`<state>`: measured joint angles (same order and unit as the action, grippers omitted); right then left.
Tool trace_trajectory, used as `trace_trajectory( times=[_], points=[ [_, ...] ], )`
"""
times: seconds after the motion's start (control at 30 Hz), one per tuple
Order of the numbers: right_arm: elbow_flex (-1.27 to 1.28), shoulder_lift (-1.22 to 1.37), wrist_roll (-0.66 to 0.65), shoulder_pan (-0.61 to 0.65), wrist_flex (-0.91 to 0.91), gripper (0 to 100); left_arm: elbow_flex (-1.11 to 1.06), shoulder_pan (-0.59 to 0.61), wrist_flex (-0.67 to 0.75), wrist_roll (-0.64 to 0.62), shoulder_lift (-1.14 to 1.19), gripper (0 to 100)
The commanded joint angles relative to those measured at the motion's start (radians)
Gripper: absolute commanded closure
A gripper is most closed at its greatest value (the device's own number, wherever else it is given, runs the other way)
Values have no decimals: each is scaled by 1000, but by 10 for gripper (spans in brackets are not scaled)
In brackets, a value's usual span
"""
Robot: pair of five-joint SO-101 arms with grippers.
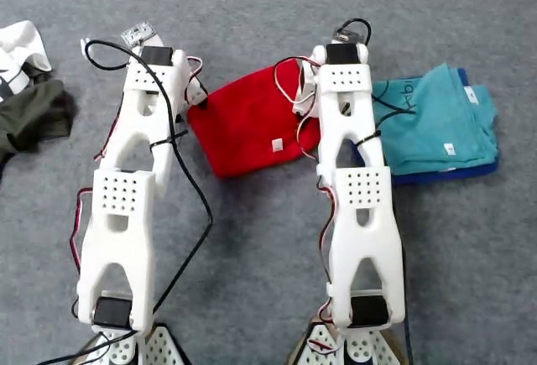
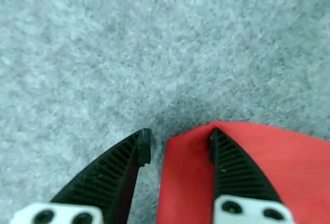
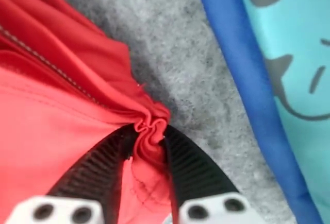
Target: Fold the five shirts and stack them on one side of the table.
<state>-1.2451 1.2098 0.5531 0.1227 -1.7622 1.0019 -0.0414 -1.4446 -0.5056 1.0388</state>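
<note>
You have a plain red fabric shirt point(image 1: 247, 130), a teal fabric shirt point(image 1: 428, 122) printed dark grey, a solid blue fabric shirt point(image 3: 233, 38), and a mottled grey felt tabletop point(image 1: 252, 239).

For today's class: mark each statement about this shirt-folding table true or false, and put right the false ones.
1. The right gripper is pinching a bunched bit of the red shirt. True.
2. The left gripper is clamped on the red shirt. False: its jaws are open, with one finger over the shirt's corner and the other over the bare table.
3. The teal shirt lies on top of the blue shirt. True.
4. The red shirt is stacked on the teal and blue shirts. False: it lies apart from them, with a strip of grey table between its edge and the blue shirt.
</note>
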Motion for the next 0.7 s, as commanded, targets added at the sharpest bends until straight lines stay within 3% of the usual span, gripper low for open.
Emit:
trace_trajectory(
  times=[0.0, 0.3, 0.5, 0.67],
  points=[
    [-18, -8, -5, -15, 29, 997, 18, -57, -15, -2, 10, 884],
    [-18, -8, -5, -15, 29, 997, 28, -63, -21, 0, 15, 983],
    [-42, -16, -14, -19, 32, 997, 104, -66, -31, 3, 16, 981],
    [-159, -12, -132, -24, -18, 997, 164, -68, -49, 20, 15, 981]
  ],
)
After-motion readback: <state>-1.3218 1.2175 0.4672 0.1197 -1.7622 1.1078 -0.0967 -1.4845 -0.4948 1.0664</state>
